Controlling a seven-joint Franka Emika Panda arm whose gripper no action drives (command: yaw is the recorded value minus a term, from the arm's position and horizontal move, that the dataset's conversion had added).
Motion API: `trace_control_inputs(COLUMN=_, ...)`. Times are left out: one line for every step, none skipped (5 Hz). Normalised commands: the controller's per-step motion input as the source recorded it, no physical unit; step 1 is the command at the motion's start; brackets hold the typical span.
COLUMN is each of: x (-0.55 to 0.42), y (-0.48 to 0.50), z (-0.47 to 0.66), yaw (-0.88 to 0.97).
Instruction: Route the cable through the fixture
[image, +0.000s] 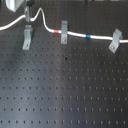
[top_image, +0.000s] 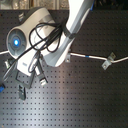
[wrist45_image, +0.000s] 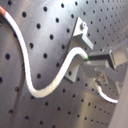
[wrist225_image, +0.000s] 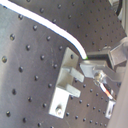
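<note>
Left to right in the first exterior view: gripper (image: 29, 18), closed on the cable (image: 75, 34), holding it above the fixture (image: 26, 36), probably to drop it into the fork. Clip posts: three. Cable: one, with one red band (image: 56, 31) and one blue band (image: 88, 36).

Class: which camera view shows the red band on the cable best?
The first exterior view: the red band shows clearly on the cable, beside the middle clip. The first wrist view catches only a reddish stretch at its edge. In the second exterior view the arm hides it; the second wrist view shows it only at its top-left edge.
</note>
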Motion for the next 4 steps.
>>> trace_control_inputs(x=-0.344, y=0.388, z=0.25, yaw=0.48)
trace_control_inputs(x=-0.345, y=0.255, z=0.21, yaw=0.69)
trace_control_inputs(x=-0.198, y=0.347, z=0.30, yaw=0.65)
trace_control_inputs(x=0.041, y=0.408, z=0.23, yaw=0.56)
